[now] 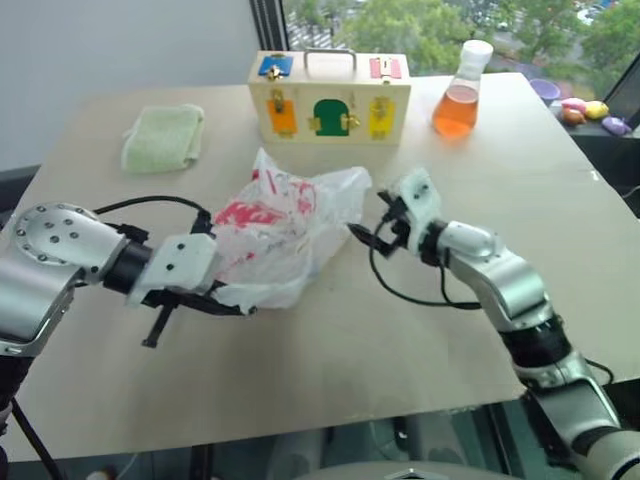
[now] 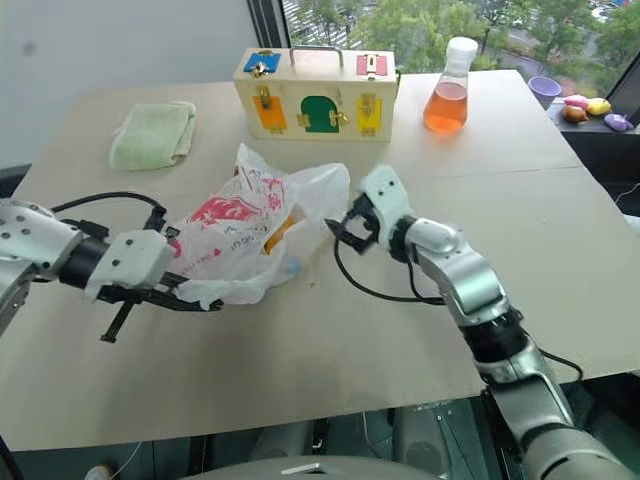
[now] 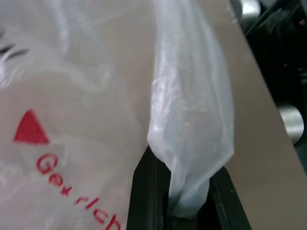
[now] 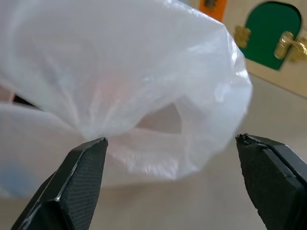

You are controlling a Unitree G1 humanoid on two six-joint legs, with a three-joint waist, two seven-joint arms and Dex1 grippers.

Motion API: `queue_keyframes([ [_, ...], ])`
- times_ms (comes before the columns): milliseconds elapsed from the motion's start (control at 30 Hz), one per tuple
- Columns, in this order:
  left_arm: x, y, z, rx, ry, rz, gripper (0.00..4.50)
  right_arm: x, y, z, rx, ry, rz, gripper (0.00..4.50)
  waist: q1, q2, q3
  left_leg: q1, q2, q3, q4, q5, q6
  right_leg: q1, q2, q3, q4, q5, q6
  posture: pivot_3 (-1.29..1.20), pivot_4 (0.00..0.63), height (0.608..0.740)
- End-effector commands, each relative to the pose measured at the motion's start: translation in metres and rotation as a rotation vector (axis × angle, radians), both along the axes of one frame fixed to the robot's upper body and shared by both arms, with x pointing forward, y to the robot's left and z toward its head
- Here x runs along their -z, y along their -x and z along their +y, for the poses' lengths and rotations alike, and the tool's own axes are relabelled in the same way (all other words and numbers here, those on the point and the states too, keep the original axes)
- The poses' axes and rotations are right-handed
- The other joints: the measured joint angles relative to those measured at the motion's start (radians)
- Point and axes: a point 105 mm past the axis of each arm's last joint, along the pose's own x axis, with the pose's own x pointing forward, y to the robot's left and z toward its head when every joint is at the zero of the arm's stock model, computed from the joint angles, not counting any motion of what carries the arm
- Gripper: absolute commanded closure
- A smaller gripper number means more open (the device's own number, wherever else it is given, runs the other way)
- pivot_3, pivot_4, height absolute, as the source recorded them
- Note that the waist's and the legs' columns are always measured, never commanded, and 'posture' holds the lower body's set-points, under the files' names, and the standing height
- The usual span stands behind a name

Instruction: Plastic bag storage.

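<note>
Early stage: left gripper (image 1: 215, 303) clamped on a strip of the plastic bag (image 1: 280, 225), frame centre. Right gripper (image 1: 372, 232) spread wide just beside its right edge. Bag uncompacted; gathering and stowing remain.

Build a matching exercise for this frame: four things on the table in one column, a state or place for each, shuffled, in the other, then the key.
Things:
1. plastic bag
2. right gripper
3. green cloth
4. flask

States or places:
A. holds orange liquid, beside the wooden box
B. folded, lying at the table's far left
C. pinched at one edge by the left gripper
D. open, facing the bag's edge

Pairs: 1-C, 2-D, 3-B, 4-A
</note>
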Motion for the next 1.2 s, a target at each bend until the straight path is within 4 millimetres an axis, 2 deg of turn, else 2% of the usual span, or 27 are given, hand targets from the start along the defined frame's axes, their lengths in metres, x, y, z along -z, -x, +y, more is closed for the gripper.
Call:
queue_keyframes([
  [33,-0.008,-0.008,0.0,-0.074,0.028,-0.097,4.41,-0.007,-0.031,0.02,0.081,-0.008,-0.019,0.0,-0.004,0.0,0.0,0.0,0.0,0.0,0.0,0.0,0.0,0.0,0.0,0.0,0.0,0.0,0.0,0.0,0.15,0.74],
  [67,-0.007,-0.009,-0.003,-0.085,0.034,-0.112,4.41,-0.005,-0.041,0.022,0.124,0.006,-0.024,0.0,-0.006,0.0,0.0,0.001,0.0,0.001,0.0,0.0,0.0,0.0,0.0,0.001,0.0,0.0,0.0,0.0,0.15,0.74],
  [167,-0.007,-0.013,-0.007,-0.125,0.066,-0.151,4.5,-0.004,-0.066,0.011,0.263,-0.007,-0.039,0.86,-0.003,0.0,0.0,0.001,0.0,0.0,-0.001,0.0,0.0,-0.001,0.001,0.001,0.001,0.0,0.0,0.0,0.15,0.74],
  [233,-0.008,-0.015,-0.009,-0.153,0.092,-0.164,4.5,-0.009,-0.076,0.003,0.309,-0.032,-0.058,1.77,-0.001,0.001,0.0,0.0,0.0,-0.001,-0.001,0.001,-0.002,-0.001,0.0,0.0,0.002,0.0,0.0,0.0,0.15,0.74],
  [267,-0.006,-0.017,-0.009,-0.157,0.091,-0.181,4.5,-0.013,-0.079,0.0,0.323,-0.045,-0.077,2.48,-0.002,0.001,0.0,0.0,-0.001,0.0,-0.001,0.001,-0.003,-0.001,-0.001,0.0,0.001,0.0,0.0,0.0,0.15,0.74],
  [300,-0.004,-0.019,-0.008,-0.162,0.092,-0.193,4.5,-0.017,-0.081,-0.004,0.332,-0.06,-0.095,2.86,-0.003,0.001,0.0,0.0,-0.001,0.0,-0.001,0.002,-0.004,-0.001,-0.001,0.0,0.001,0.0,0.0,0.0,0.15,0.74],
  [367,-0.004,-0.026,-0.006,-0.181,0.102,-0.229,4.5,-0.023,-0.086,-0.011,0.355,-0.07,-0.12,3.89,-0.007,0.001,0.0,0.0,-0.001,0.001,-0.001,0.002,-0.006,-0.002,-0.001,0.002,0.001,0.0,0.0,0.0,0.15,0.74],
  [400,-0.004,-0.03,-0.004,-0.192,0.103,-0.243,4.5,-0.025,-0.088,-0.014,0.364,-0.068,-0.13,4.3,-0.009,0.001,0.0,0.0,-0.001,0.001,-0.002,0.002,-0.006,-0.003,-0.001,0.002,0.001,0.0,0.0,0.0,0.15,0.74],
  [433,-0.004,-0.041,-0.001,-0.207,0.091,-0.281,4.5,-0.029,-0.092,-0.022,0.4,-0.079,-0.141,4.47,-0.012,0.001,0.001,0.0,-0.001,0.001,-0.003,0.002,-0.006,-0.003,0.0,0.002,0.001,0.0,0.0,0.0,0.15,0.74],
  [600,-0.03,-0.117,0.007,-0.252,0.051,-0.528,4.5,-0.053,-0.112,-0.079,0.613,-0.102,-0.215,4.47,-0.002,0.002,0.001,0.001,-0.002,-0.001,-0.002,0.001,-0.004,-0.002,0.0,0.0,0.004,0.003,-0.003,0.0,0.15,0.74],
  [733,-0.058,-0.152,-0.009,-0.203,0.073,-0.641,4.5,-0.059,-0.114,-0.116,0.709,-0.086,-0.247,4.47,-0.004,0.002,0.001,0.001,-0.002,0.0,0.0,0.003,-0.007,-0.002,-0.001,0.0,0.006,0.003,-0.003,0.0,0.15,0.74],
  [800,-0.072,-0.16,-0.019,-0.182,0.126,-0.655,4.5,-0.057,-0.109,-0.119,0.665,-0.075,-0.248,4.47,-0.01,0.002,0.001,0.0,-0.002,0.0,0.0,0.004,-0.008,-0.003,-0.001,0.001,0.006,0.003,-0.003,0.0,0.15,0.74],
  [900,-0.08,-0.155,-0.027,-0.124,0.202,-0.619,4.5,-0.049,-0.078,-0.089,0.378,-0.083,-0.213,4.47,-0.036,0.002,0.0,-0.004,-0.002,0.001,-0.001,0.003,-0.008,-0.007,-0.001,0.001,0.01,0.003,-0.003,0.0,0.15,0.74],
  [933,-0.08,-0.151,-0.028,-0.103,0.225,-0.597,4.5,-0.047,-0.066,-0.078,0.296,-0.098,-0.199,3.95,-0.047,0.002,0.0,-0.007,-0.002,0.002,-0.001,0.003,-0.007,-0.011,-0.001,0.002,0.01,0.002,-0.003,0.0,0.15,0.74],
  [967,-0.08,-0.146,-0.029,-0.083,0.241,-0.576,4.5,-0.046,-0.054,-0.069,0.233,-0.111,-0.185,3.64,-0.06,0.002,0.0,-0.008,-0.002,0.001,-0.001,0.003,-0.007,-0.012,-0.001,0.002,0.01,0.002,-0.003,0.0,0.15,0.74],
  [1067,-0.074,-0.129,-0.03,-0.045,0.28,-0.506,4.5,-0.04,-0.028,-0.047,0.1,-0.114,-0.131,2.32,-0.081,0.003,0.001,-0.011,-0.002,0.001,-0.001,0.002,-0.006,-0.015,-0.002,0.003,0.01,0.002,-0.003,0.0,0.15,0.74],
  [1200,-0.067,-0.09,-0.025,-0.09,0.342,-0.36,4.5,-0.03,0.004,-0.011,-0.069,-0.109,-0.032,0.38,-0.088,0.003,0.001,-0.009,-0.002,-0.001,0.001,0.001,-0.004,-0.016,-0.001,0.004,0.015,0.002,-0.002,0.0,0.15,0.74],
])
